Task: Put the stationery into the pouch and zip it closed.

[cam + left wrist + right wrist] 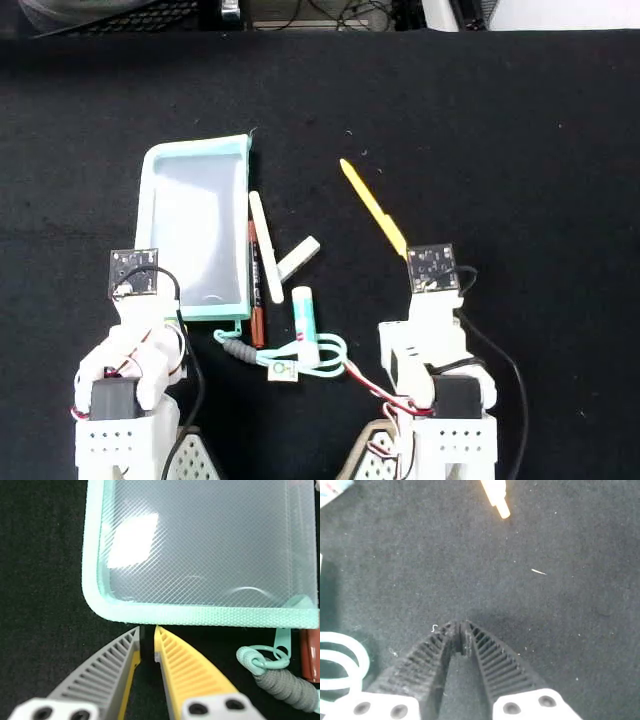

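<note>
Pouch (195,225): lies flat on the left half of the table (520,150), just ahead of the left gripper (146,634). Likely light, limp and slick on its clear face; take it by the woven rim. Yellow pen (373,208), brown pen (256,285), glue stick (305,322): stiff, light, prone to roll; grasp mid-shaft. Both grippers: jaws all but closed, empty. Bare table surrounds the right gripper (460,630).

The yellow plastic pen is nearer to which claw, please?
Right. The right claw sits just short of the yellow pen; the left claw is beside the clear mint-edged pouch.
</note>
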